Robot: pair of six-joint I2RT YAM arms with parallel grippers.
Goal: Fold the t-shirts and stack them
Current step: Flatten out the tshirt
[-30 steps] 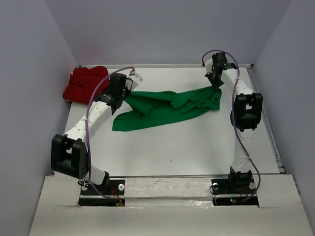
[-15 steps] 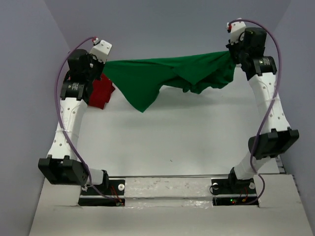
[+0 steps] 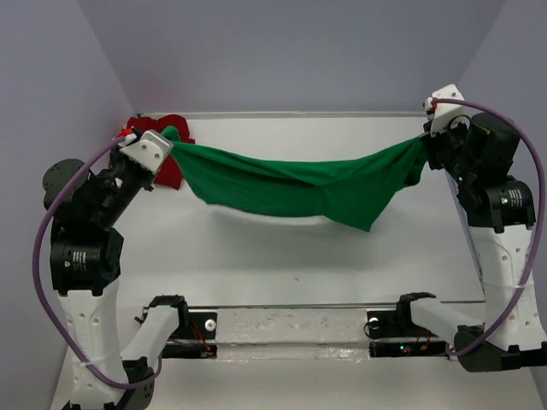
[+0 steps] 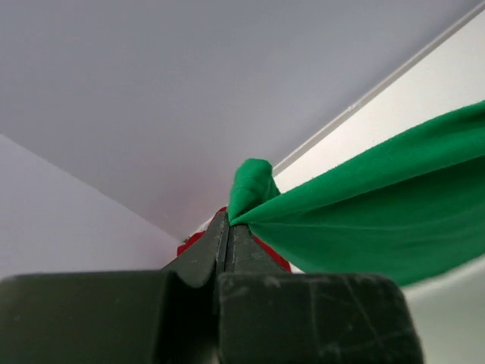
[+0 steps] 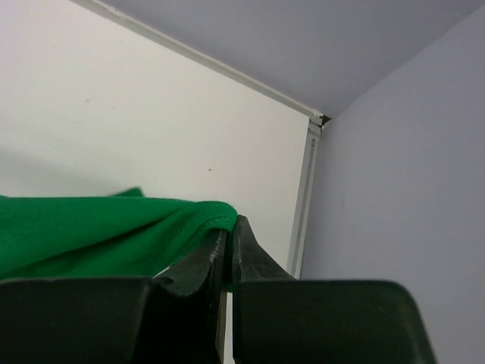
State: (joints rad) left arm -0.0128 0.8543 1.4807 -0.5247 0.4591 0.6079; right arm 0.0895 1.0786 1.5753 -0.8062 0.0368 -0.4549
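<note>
The green t-shirt [image 3: 291, 186] hangs stretched in the air between my two raised grippers, sagging in the middle above the table. My left gripper [image 3: 167, 137] is shut on its left end; in the left wrist view [image 4: 227, 220] the cloth [image 4: 379, 205] bunches out of the closed tips. My right gripper [image 3: 422, 147] is shut on its right end, and the right wrist view [image 5: 229, 226] shows the hem [image 5: 114, 227] pinched between the tips. The red t-shirt [image 3: 173, 169] lies crumpled at the far left corner, mostly hidden behind my left arm; a sliver shows in the left wrist view [image 4: 273, 255].
The white table [image 3: 291, 256] is walled by grey panels on the left, back and right. A raised rail [image 5: 303, 197] runs along the right edge. The arm bases sit at the near edge.
Both grippers lifted the green t-shirt off the table and drew it apart, then came toward the near side and outward. The shirt now hangs wider and more taut.
</note>
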